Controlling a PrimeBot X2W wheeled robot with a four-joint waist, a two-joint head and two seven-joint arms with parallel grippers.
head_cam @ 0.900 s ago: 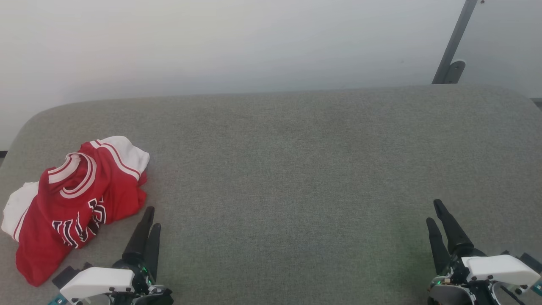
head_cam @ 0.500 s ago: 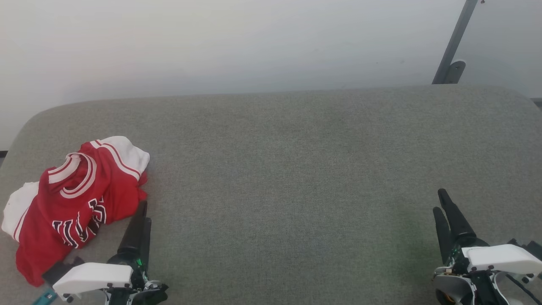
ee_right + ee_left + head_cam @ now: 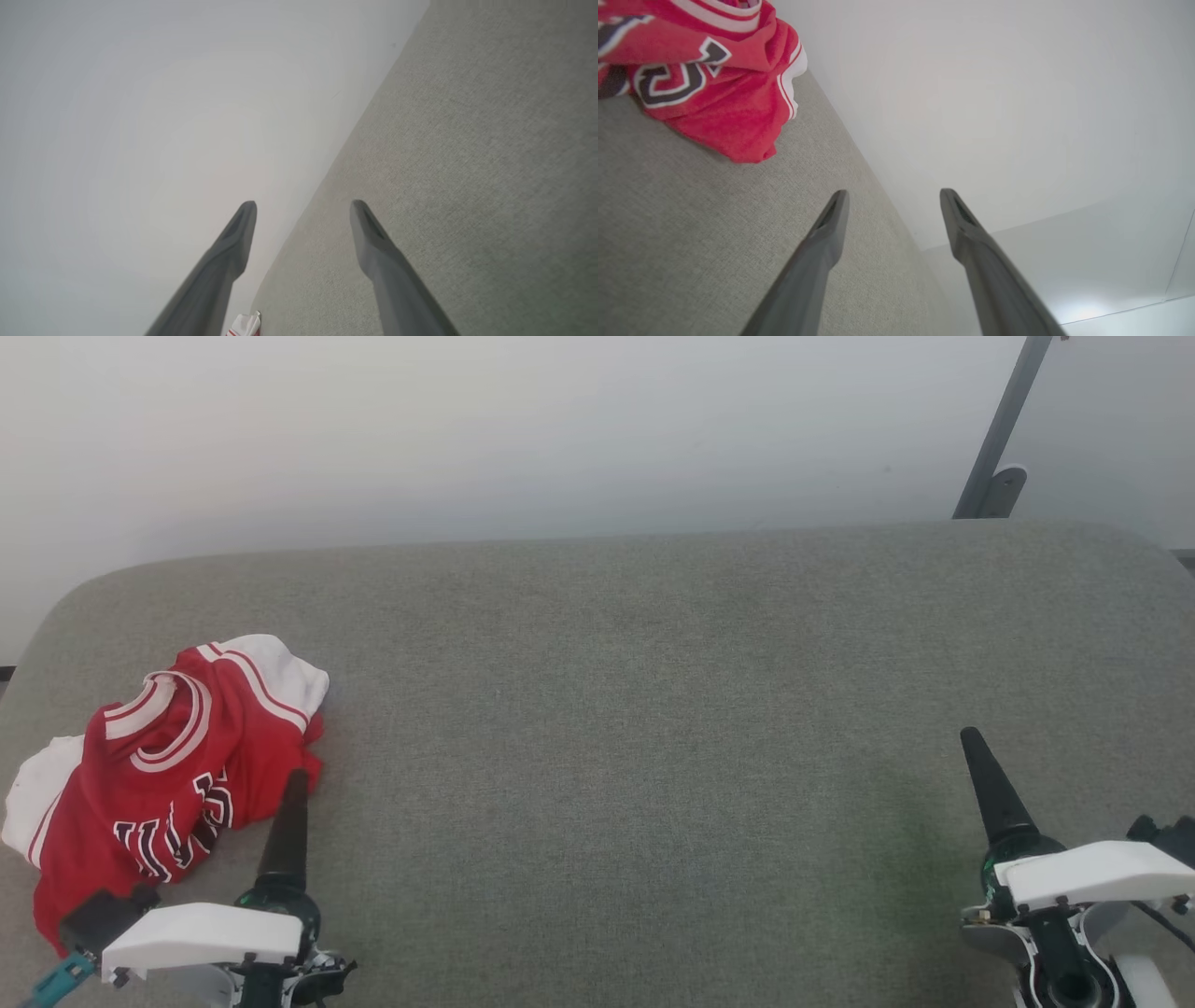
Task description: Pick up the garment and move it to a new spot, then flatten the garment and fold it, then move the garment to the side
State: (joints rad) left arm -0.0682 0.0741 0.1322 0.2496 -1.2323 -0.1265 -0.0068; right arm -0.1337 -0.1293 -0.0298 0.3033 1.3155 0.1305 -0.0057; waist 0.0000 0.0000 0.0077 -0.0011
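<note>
Head view puts the crumpled garment (image 3: 159, 756) at the tabletop's (image 3: 653, 691) left edge, my left gripper (image 3: 297, 782) just beside it. Wrist views add what that angle hides: it and my right gripper (image 3: 303, 205) gape wide, empty.

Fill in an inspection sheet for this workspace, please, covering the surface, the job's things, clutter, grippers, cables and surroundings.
Surface: grey fabric-covered table, bare across its middle and right.
Job's things: garment, a red jersey with white sleeves, crumpled in a heap at the table's left; not held.
Clutter: nothing seen.
Grippers: left gripper, jaws open and empty, close beside the garment, apart from it in the wrist view; right gripper, jaws open and empty, over the table's right.
Cables: nothing seen on the table.
Surroundings: pale wall behind; slanted grey pole at far right.
</note>
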